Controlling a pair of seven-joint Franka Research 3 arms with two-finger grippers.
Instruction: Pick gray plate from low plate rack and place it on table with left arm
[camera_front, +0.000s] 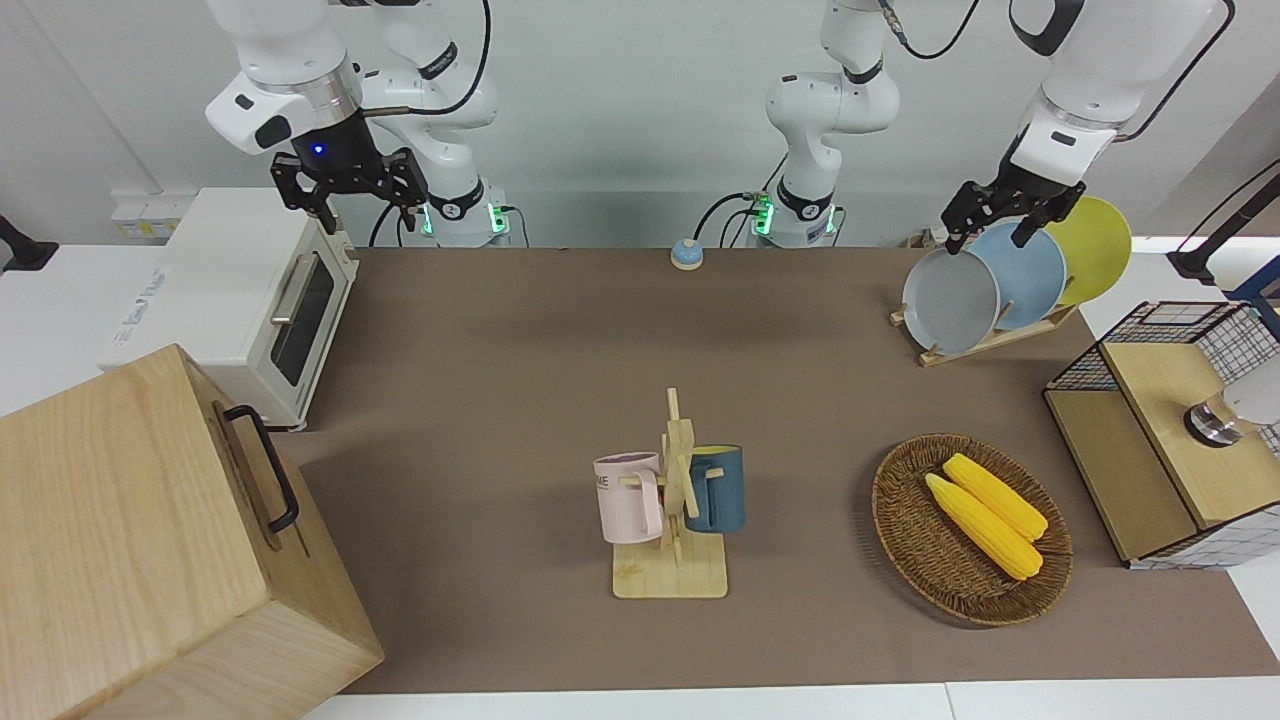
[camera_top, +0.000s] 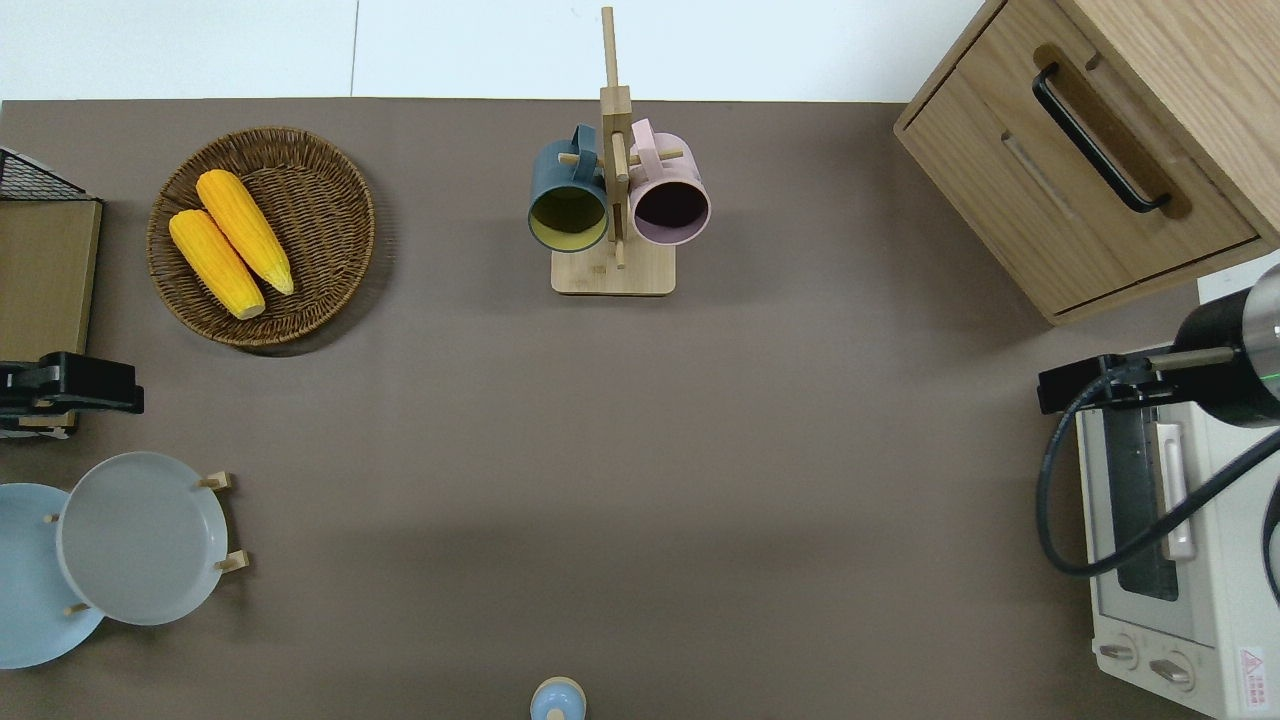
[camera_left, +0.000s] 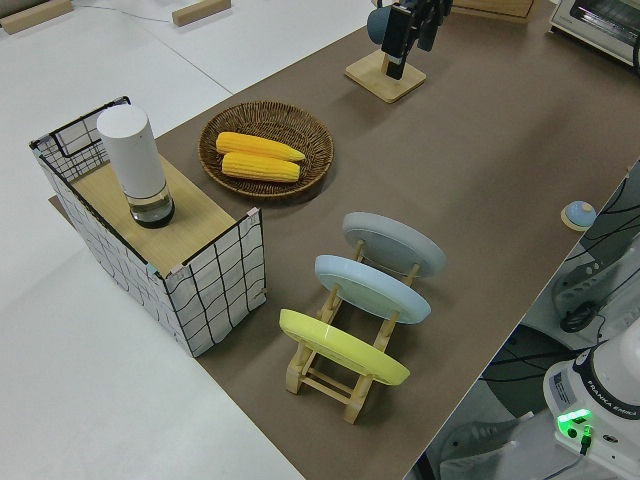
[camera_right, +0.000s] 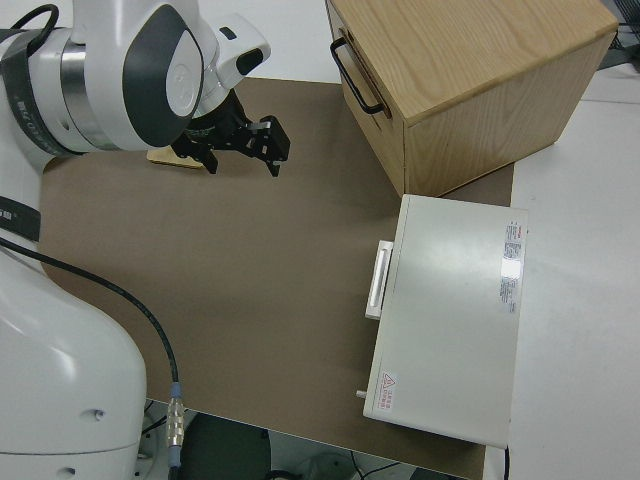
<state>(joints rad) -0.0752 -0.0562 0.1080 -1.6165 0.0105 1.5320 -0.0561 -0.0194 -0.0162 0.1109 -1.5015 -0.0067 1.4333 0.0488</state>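
- The gray plate leans in the rack, in the slot nearest the table's middle, with the blue plate next and the yellow plate last. The slanted pegs keep each plate tilted on edge, so its upper rim is free to take.
- The left gripper hangs up in the air at the left arm's end of the table, fingers spread and empty. In the overhead view only its tip shows at the picture's edge, between the plates and the wire box.
- I judge this the approach: nothing is gripped and the plate is not yet lifted.
- The right arm is parked, its gripper with fingers apart.
- The table is plain brown matting with much bare surface mid-table, room enough for the plate.
- A basket of corn, a mug stand, a toaster oven and a wooden cabinet stand around the edges.
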